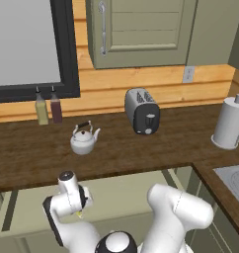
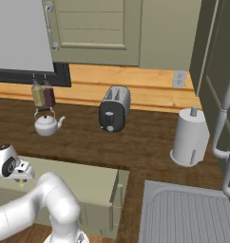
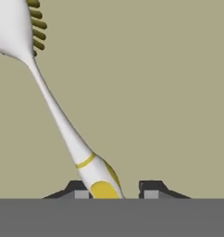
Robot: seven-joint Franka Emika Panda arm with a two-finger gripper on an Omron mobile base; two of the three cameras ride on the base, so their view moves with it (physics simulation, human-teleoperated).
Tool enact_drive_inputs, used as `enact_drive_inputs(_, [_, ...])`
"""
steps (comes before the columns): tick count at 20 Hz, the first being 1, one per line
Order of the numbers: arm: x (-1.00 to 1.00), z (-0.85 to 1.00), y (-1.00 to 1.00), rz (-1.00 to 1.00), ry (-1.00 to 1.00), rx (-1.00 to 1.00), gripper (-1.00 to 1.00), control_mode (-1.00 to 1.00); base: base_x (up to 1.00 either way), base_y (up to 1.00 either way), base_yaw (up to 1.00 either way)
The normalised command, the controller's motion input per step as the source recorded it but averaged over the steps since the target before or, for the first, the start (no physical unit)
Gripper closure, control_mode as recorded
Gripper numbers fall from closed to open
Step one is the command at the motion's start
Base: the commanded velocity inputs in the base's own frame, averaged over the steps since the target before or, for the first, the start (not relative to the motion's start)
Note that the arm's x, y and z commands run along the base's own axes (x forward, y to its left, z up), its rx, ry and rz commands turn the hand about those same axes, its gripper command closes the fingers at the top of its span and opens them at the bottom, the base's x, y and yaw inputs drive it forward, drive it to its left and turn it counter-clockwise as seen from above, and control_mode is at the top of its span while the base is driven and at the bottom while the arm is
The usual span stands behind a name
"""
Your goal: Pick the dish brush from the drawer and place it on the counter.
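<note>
The counter (image 1: 141, 148) spans the middle of both base views. The drawer (image 2: 83, 182) stands open below its front edge, at lower left of the right base view. The gripper (image 3: 113, 189) appears at the bottom centre of the hand view, over the pale drawer floor. Its two tips stand apart with the dish brush (image 3: 63, 120) handle between them, against the left tip; whether they clamp it cannot be determined. The brush head reaches the upper left corner.

The white arm folds low, elbow raised, wrist bent down. The gripper (image 3: 114, 189) points straight down, its two dark fingertips (image 3: 77, 189) parted, a brush handle (image 3: 101, 178) leaning against the left one.
</note>
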Motion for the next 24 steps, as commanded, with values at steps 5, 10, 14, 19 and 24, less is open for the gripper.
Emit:
enact_drive_inputs(5, [0.03,0.39,0.20,0.04,0.00,0.00,1.00,-1.00,0.00,0.00,0.00])
enact_drive_inputs(10, [0.15,0.16,0.10,0.27,0.00,0.00,1.00,-1.00,0.00,0.00,0.00])
enact_drive_inputs(14, [0.00,0.00,0.00,0.42,0.01,0.00,1.00,-1.00,0.00,0.00,0.00])
enact_drive_inputs(19, [0.00,0.08,0.00,0.49,0.01,0.00,1.00,-1.00,0.00,0.00,0.00])
enact_drive_inputs(24, [-0.19,0.46,0.00,0.40,0.04,0.00,1.00,-1.00,0.00,0.00,0.00])
